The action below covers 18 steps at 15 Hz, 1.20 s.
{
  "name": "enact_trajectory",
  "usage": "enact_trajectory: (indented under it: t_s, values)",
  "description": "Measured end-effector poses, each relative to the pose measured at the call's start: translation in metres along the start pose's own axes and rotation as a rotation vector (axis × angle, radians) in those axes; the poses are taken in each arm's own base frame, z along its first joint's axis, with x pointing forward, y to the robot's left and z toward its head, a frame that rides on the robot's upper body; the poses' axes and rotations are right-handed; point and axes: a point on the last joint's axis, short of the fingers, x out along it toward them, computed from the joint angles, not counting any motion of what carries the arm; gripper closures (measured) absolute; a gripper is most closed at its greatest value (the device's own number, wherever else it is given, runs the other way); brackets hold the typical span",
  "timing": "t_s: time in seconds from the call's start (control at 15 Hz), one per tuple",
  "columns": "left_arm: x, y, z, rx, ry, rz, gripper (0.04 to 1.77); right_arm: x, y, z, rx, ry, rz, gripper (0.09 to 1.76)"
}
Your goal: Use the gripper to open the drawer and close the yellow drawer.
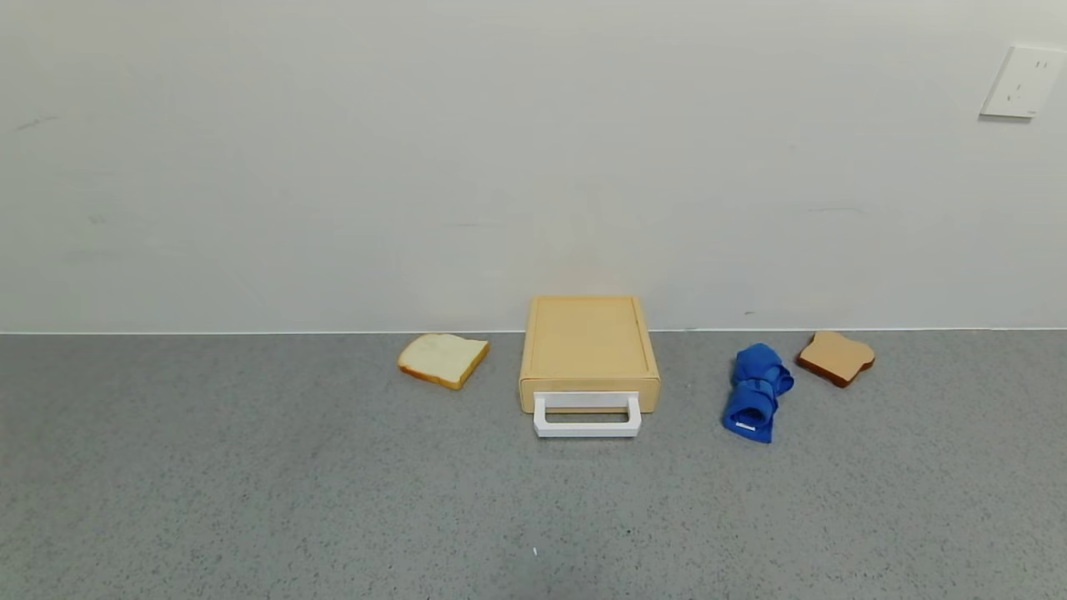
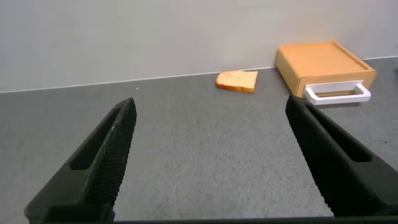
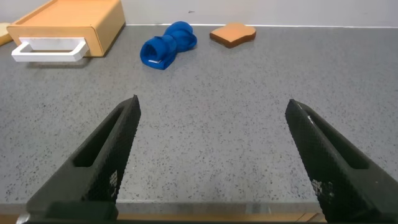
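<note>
The pale yellow drawer case [image 1: 588, 342] stands against the back wall at the middle of the grey counter, with the drawer pushed in and its white loop handle [image 1: 587, 415] facing me. It also shows in the left wrist view [image 2: 323, 65] and the right wrist view [image 3: 68, 25]. Neither arm shows in the head view. My left gripper [image 2: 211, 106] is open and empty over bare counter, well short of the case. My right gripper [image 3: 214, 106] is open and empty near the counter's front edge.
A white bread slice [image 1: 443, 359] lies left of the case. A rolled blue cloth [image 1: 757, 392] and a brown bread slice [image 1: 836, 357] lie to its right. A wall socket [image 1: 1021, 82] is at the upper right. Grey counter [image 1: 333, 500] spreads in front.
</note>
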Motion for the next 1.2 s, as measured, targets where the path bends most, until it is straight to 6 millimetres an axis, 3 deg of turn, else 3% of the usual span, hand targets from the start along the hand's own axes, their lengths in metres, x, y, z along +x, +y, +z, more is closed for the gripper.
enact_trajectory:
  t_s: [0.33,0.67,1.2]
  values:
    - [0.016,-0.006,-0.051,0.005,-0.041,-0.093,0.08,0.000,0.000,0.000,0.000,0.000,0.000,0.14]
    - [0.016,-0.010,-0.095,0.014,0.002,-0.110,0.08,0.000,0.000,0.000,0.000,0.000,0.000,0.14]
    - [0.016,-0.011,-0.114,-0.007,0.092,-0.092,0.08,0.000,0.000,0.000,0.000,0.000,0.000,0.14]
